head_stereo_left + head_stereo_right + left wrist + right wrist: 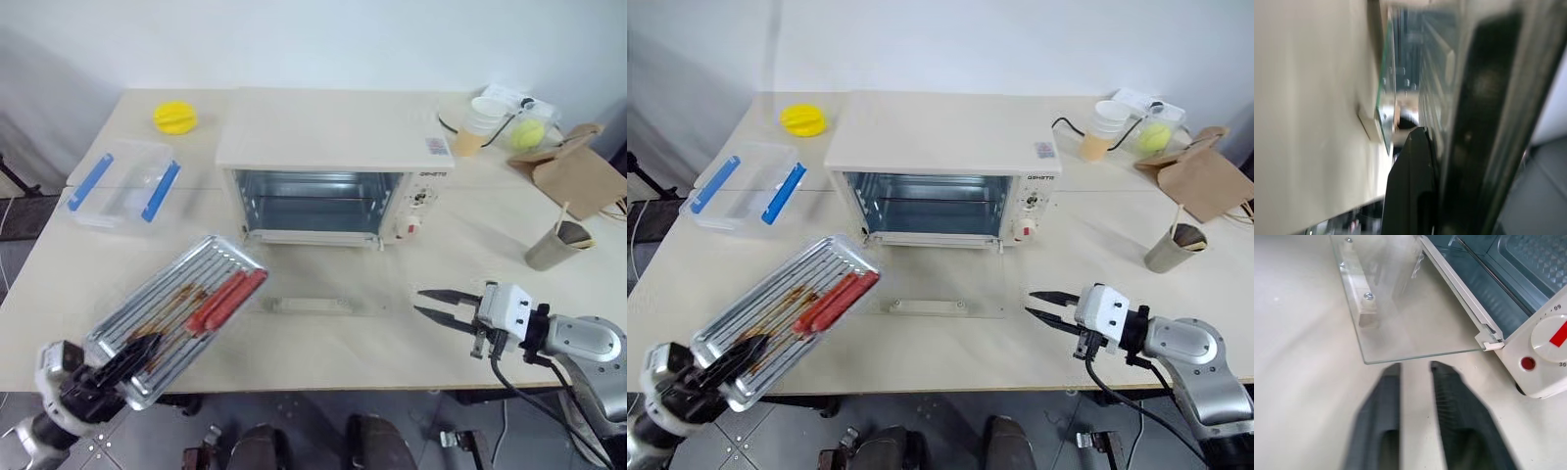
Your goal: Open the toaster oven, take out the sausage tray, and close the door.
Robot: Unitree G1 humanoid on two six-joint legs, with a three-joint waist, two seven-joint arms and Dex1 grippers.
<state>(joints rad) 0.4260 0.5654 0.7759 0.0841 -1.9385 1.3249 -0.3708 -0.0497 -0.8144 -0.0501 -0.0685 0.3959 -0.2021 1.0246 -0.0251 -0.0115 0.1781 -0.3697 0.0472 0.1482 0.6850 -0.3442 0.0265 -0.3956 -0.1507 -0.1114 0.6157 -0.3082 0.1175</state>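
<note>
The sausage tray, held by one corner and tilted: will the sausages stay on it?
Probably not for long. The sausage tray slopes down away from the left hand, and its sausages are round, so they may roll or slide. The brown grease looks slippery. The ribs and raised rim may slow them.

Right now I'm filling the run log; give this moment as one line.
toaster oven: empty | door: open, flat | sausage tray: out, held by left gripper | right gripper: beside door, holding nothing

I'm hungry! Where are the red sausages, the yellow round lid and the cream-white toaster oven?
red sausages [227,300], left eye view, middle.
yellow round lid [174,117], left eye view, top face.
cream-white toaster oven [333,127], left eye view, roof.
</note>
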